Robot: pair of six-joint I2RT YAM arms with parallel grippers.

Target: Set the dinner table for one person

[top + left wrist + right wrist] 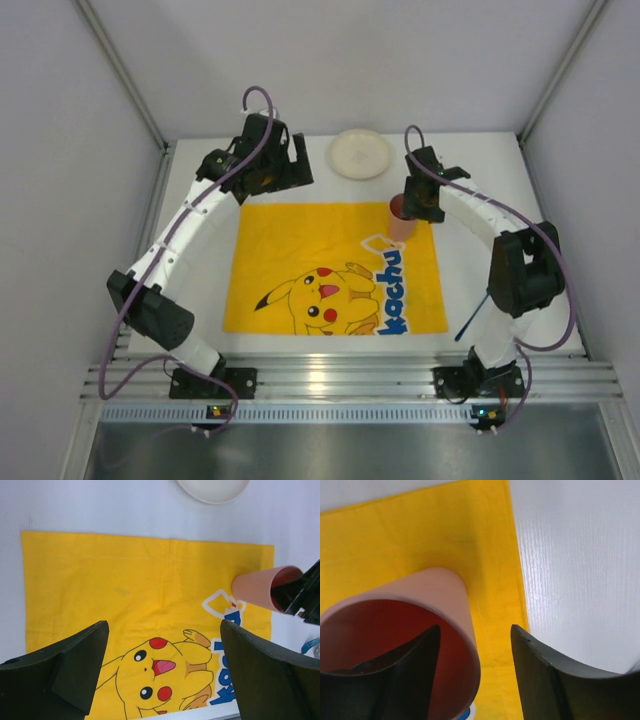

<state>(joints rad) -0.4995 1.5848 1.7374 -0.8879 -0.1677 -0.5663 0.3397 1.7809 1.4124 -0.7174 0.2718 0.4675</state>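
Observation:
A pink cup (402,222) stands at the far right corner of the yellow cartoon placemat (300,240) on the white dinner table (480,180). My right gripper (415,205) is open over the cup's rim. In the right wrist view one finger is inside the cup (395,630) and the other is outside, with a gap to the wall. A white plate (360,154) lies on the table behind the mat. My left gripper (285,165) is open and empty above the mat's far left part, and the left wrist view shows the mat (125,580) between its fingers.
A thin blue stick-like item (472,318) lies on the table to the right of the mat, beside the right arm. White walls close in the table on the left, the right and the back.

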